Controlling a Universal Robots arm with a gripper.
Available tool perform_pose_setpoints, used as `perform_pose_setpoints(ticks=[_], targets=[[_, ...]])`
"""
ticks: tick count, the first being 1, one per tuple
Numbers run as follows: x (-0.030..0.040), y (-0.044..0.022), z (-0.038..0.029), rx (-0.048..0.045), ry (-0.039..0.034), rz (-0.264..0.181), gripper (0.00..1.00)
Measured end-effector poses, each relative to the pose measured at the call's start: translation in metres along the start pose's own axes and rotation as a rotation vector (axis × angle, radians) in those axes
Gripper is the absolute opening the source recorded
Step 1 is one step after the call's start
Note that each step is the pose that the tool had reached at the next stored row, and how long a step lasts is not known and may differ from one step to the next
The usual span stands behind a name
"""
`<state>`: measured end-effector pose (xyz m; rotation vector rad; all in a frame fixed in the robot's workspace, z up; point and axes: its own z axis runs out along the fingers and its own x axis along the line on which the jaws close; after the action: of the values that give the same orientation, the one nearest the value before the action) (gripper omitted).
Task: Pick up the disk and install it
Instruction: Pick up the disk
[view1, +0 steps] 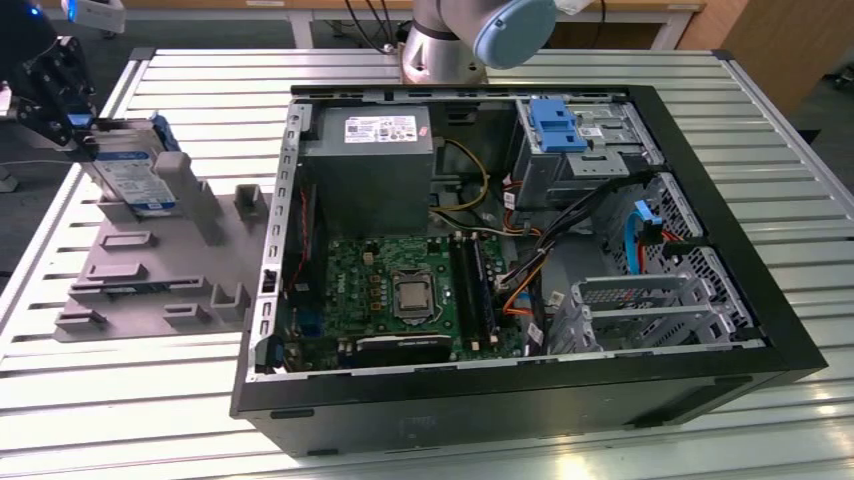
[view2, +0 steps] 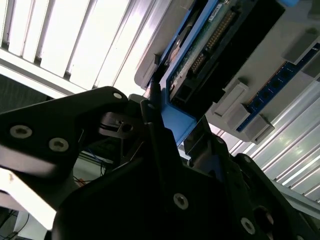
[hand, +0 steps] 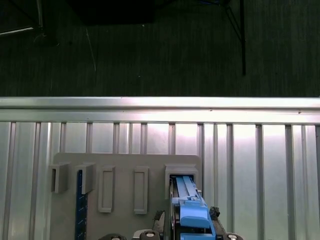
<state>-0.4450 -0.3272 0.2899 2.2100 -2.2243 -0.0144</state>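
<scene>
Jaws: narrow, pinching the blue frame end of the flat silver-metal disk (view1: 134, 172).
Gripper: black two-finger gripper (view2: 177, 125), above the grey slotted plastic holder plate (view1: 147, 285).
Disk: upright in the plate's end slot (hand: 181, 171).
Care: we keep any pull along that slot, with the frame square.

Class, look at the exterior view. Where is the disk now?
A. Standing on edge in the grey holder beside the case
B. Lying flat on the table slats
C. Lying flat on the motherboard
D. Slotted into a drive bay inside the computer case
A: the disk stands on edge in the grey holder, to the exterior view's left of the open computer case, with the hand closed on its upper end.
</scene>
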Motion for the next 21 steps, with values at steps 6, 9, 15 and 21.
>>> perform_pose_setpoints(ticks=[6, 9, 15, 21], targets=[[0.0000, 0.0000, 0.0000, 0.0000, 0.0001, 0.000, 0.36], [0.0000, 0.0000, 0.0000, 0.0000, 0.0000, 0.000, 0.36], [0.0000, 0.0000, 0.0000, 0.0001, 0.0000, 0.000, 0.36], [0.0000, 0.0000, -0.0029, 0.0002, 0.0000, 0.000, 0.36]])
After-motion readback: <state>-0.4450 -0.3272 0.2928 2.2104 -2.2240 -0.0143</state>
